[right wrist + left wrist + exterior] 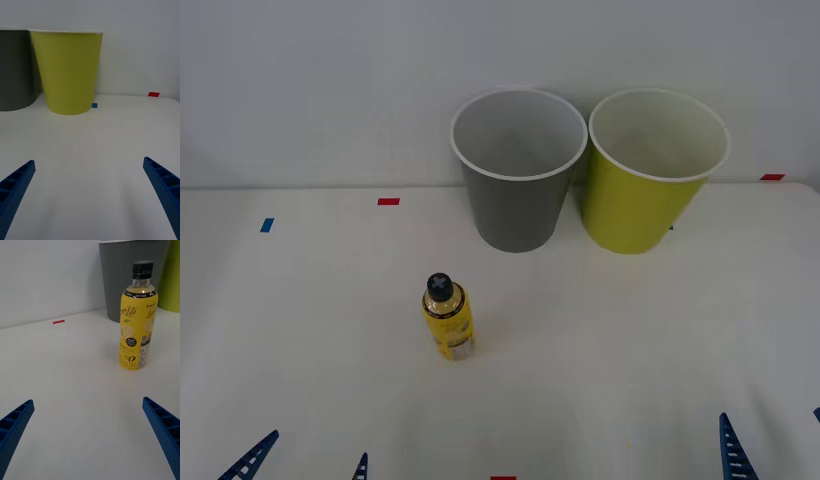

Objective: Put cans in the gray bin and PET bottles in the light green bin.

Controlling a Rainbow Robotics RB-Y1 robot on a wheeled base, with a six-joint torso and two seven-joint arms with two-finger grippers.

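You have PET bottle (448, 317) upright on white worktop (300, 330), nearer you than gray bin (516, 170) and to its left, well apart. Light green bin (653, 172) stands just right of gray bin. Your left gripper (305, 462) raised, nearer you than bottle, fingers spread, holding nothing. Your right gripper (770, 440) nearer you than green bin, fingers spread too.

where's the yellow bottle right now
In the front view the PET bottle stands upright on the white table, left of centre, in front of the gray bin and apart from it, ahead of the open left end effector.
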